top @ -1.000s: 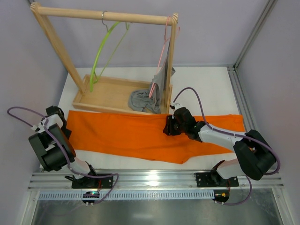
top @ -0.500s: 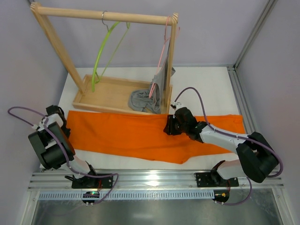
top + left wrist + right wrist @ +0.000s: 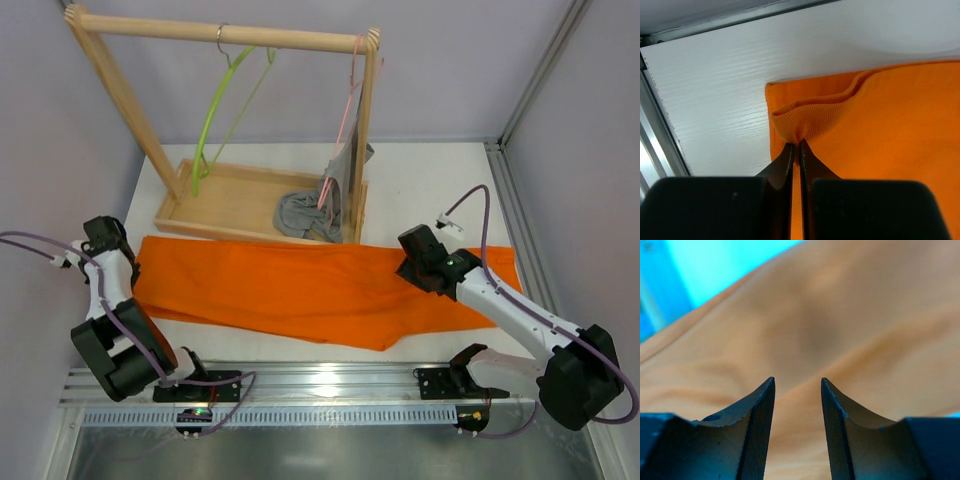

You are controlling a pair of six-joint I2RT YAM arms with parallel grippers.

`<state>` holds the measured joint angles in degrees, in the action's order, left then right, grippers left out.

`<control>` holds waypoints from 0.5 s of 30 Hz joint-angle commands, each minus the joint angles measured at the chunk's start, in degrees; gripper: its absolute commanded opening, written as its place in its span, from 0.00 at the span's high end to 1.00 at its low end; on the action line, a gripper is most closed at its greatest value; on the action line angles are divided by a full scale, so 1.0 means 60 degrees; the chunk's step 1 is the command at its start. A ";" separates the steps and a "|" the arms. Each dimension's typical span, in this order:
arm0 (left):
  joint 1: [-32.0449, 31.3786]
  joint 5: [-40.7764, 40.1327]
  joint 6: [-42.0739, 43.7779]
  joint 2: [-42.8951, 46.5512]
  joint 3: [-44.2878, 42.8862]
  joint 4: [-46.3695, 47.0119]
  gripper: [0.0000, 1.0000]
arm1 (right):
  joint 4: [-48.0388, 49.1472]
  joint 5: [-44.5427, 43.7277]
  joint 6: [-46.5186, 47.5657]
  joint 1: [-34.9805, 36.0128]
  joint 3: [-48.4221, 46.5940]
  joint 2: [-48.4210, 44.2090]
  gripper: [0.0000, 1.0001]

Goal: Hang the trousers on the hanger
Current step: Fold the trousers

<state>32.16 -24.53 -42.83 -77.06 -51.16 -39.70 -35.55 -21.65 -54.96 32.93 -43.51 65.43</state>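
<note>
The orange trousers point(image 3: 300, 285) lie flat and lengthwise across the white table, in front of the wooden rack. My left gripper point(image 3: 132, 268) is at their left end. In the left wrist view it point(image 3: 796, 146) is shut on a raised fold at the edge of the trousers point(image 3: 880, 125). My right gripper point(image 3: 410, 270) hovers over the right part of the cloth. In the right wrist view it point(image 3: 797, 382) is open, with only the trousers point(image 3: 840, 315) beneath and nothing between the fingers. The lime-green hanger point(image 3: 213, 115) hangs bare from the rack's top bar.
The wooden rack's tray base point(image 3: 205, 222) stands just behind the trousers. A pink hanger point(image 3: 348, 110) on the same bar carries a grey garment point(image 3: 305, 212) that droops into the tray. An aluminium rail point(image 3: 330, 382) runs along the near edge, and walls close in both sides.
My left gripper has shut on the trousers' left edge and drawn that end slightly left. The right gripper has moved right from the trousers' middle and its jaws have widened.
</note>
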 commanded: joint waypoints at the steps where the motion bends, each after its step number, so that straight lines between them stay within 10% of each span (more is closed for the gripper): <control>1: 0.0060 0.0615 0.0165 0.0654 0.0176 0.0581 0.99 | -0.2539 -0.1284 -0.2147 -0.0492 -0.0249 -0.0372 0.55; 15: 0.0089 0.2507 0.0590 0.2222 0.0470 0.0861 1.00 | -0.4211 -0.1400 -0.4361 -0.1634 0.0909 -0.0124 0.54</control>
<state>32.29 -10.81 -40.84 -65.58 -46.89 -35.81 -57.63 -26.89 -76.05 24.77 -37.85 63.40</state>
